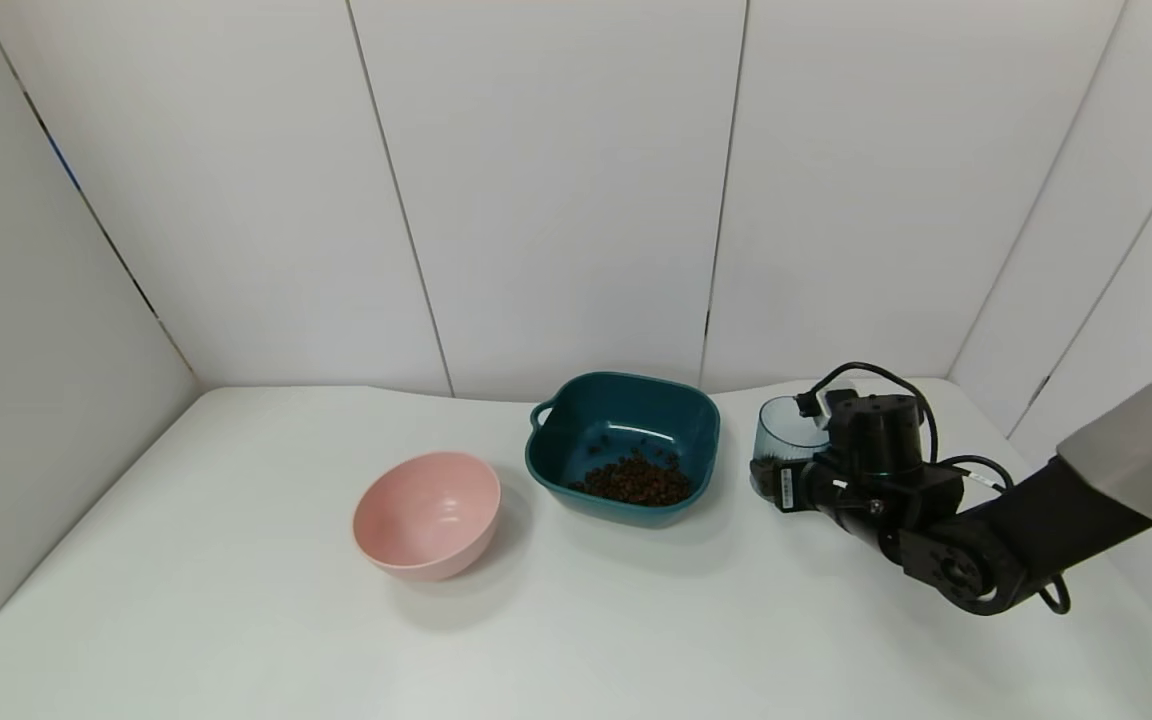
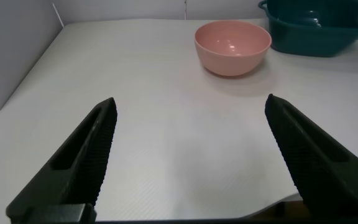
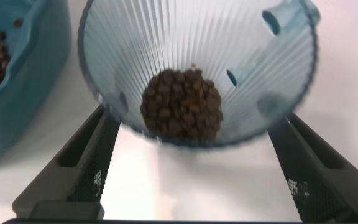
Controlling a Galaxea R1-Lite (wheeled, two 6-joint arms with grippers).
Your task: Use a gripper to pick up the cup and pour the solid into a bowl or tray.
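The ribbed blue-grey cup (image 1: pixel 784 425) stands upright on the table just right of the dark teal dish (image 1: pixel 626 400). In the right wrist view the cup (image 3: pixel 166 43) holds a clump of brown pellets (image 3: pixel 182 102). My right gripper (image 3: pixel 192 117) is open, one finger on each side of the cup's lower part; in the head view it (image 1: pixel 778 468) sits low at the cup's near side. The dish holds a pile of pellets (image 1: pixel 636 482). My left gripper (image 2: pixel 191 124) is open and empty over bare table.
A round pink bowl (image 1: pixel 426 515) sits left of the dish and also shows in the left wrist view (image 2: pixel 232 46). White wall panels close off the back of the table. The dish's wall (image 3: pixel 23 74) is close beside the cup.
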